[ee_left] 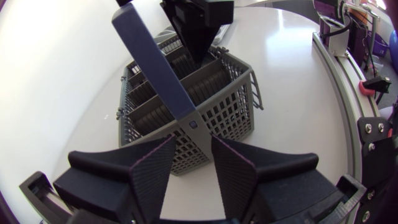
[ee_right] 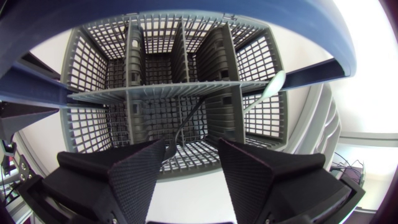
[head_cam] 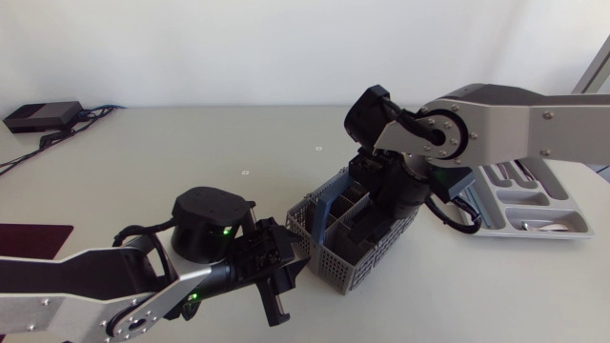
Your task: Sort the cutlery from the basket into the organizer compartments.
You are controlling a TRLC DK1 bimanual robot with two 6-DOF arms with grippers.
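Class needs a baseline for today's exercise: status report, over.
Left hand open, beside basket. Right hand open above basket, cutlery inside. Blue handle arches across.

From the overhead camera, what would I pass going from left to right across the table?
A black box with cables → left gripper → grey cutlery basket → cutlery organizer. The right arm overlaps both the basket and the organizer, so it is left out.

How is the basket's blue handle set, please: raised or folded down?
Raised: the blue handle rises above the basket and arches over its compartments.
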